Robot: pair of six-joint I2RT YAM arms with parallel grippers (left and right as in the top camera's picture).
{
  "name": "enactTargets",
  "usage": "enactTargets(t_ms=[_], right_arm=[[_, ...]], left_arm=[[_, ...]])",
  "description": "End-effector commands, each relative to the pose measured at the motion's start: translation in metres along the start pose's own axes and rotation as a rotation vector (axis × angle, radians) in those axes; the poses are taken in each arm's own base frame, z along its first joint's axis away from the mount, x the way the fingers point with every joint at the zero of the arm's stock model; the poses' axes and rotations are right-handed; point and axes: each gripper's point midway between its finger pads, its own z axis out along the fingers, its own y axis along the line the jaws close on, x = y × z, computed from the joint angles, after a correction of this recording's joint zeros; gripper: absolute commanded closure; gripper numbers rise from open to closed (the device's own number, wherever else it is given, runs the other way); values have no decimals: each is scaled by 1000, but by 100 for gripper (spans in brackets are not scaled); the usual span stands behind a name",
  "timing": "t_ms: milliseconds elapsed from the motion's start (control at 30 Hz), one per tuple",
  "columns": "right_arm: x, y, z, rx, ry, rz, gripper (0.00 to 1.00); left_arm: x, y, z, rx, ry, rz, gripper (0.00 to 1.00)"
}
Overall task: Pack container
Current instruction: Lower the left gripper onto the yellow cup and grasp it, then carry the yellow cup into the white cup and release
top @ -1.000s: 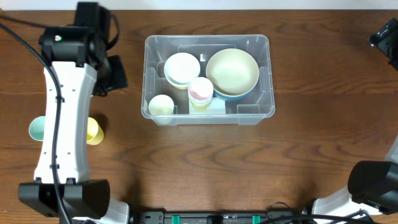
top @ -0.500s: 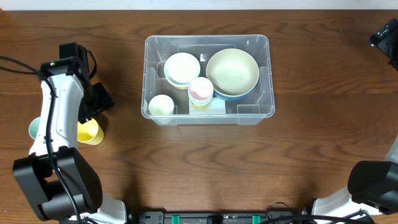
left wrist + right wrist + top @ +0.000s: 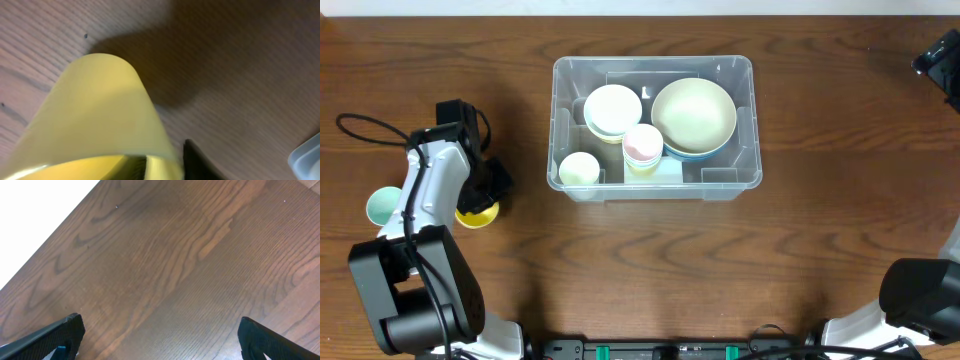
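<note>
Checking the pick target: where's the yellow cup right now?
Overhead view: the yellow cup sits on the left side, at the left gripper, just right of the mint cup and well left of the container.

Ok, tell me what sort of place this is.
Probably a robotics lab bench rather than a home: a bare wooden table, a robot arm mounted at its edge, and a clear bin of pastel bowls and cups set out for packing.
</note>
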Motion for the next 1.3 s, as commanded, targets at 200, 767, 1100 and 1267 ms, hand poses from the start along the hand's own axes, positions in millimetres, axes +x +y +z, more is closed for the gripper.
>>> enactTargets(t_ms=[200,767,1100,1267], right_arm=[[-1,-3,1,10,-3,19,1],[-1,-3,1,10,-3,19,1],[-1,-3,1,10,-3,19,1],[-1,-3,1,10,-3,19,1]], left_arm=[[-3,-14,-26,92,-9,48,94],[72,-100,-229,482,-429,516,94],[101,-157,-196,431,-345,714,94],[91,-168,-151,313,-252,726,94]])
